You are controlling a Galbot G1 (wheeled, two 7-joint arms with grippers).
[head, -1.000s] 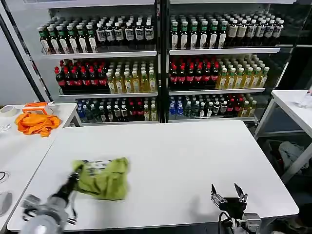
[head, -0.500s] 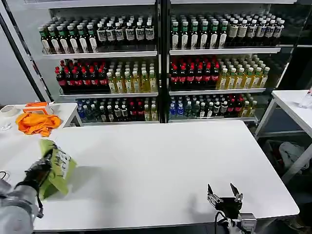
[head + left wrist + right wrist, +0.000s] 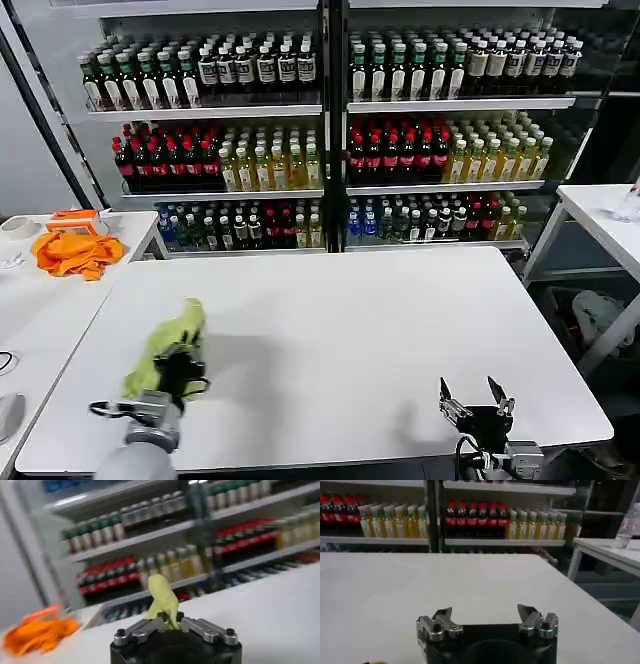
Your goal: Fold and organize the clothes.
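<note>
Left claw (image 3: 180, 372) clamps the bunched T-shirt (image 3: 166, 346), reaching forward over the bench (image 3: 380, 320). Right claw (image 3: 477, 402) hovers spread wide by the near edge.

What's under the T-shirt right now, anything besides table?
The T-shirt hangs bunched from the left pincer, which is shut on it. Below it shows bare white table. The spot directly beneath the cloth and pincer is covered, so unconfirmed.

Left gripper (image 3: 180, 372): low at front left, raised, jaws clamped together. Right gripper (image 3: 478, 404): low at front right, fingers spread apart, idle.
</note>
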